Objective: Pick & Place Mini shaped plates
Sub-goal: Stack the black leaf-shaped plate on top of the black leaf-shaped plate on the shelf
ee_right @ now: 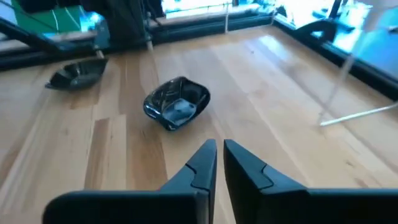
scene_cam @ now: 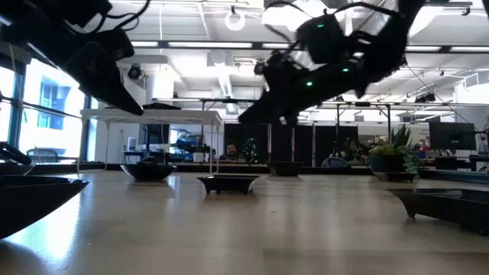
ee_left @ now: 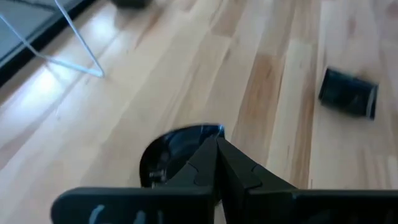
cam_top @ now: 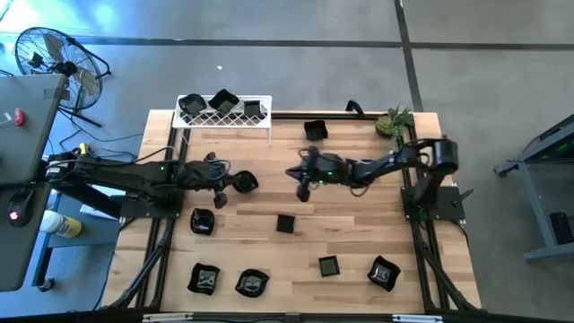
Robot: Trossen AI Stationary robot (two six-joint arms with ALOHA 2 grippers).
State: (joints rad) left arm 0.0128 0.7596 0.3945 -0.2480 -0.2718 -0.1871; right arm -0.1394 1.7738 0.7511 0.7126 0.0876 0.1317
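Your table (cam_top: 359,233) is light wood with a black frame, in a big bright room with a grey floor. Your left tool (cam_top: 240,184) is shut and empty above a round black plate (ee_left: 180,146). Your right tool (cam_top: 302,187) is almost closed and holds nothing. Just ahead of it lies a wavy black plate (ee_right: 177,102); bare wood lies around it. More black plates (cam_top: 327,266) sit near the front edge.

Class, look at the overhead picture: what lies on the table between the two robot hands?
A round black plate. In the high view, both hands are empty, and the plate lies on the table between them, close to the left one.
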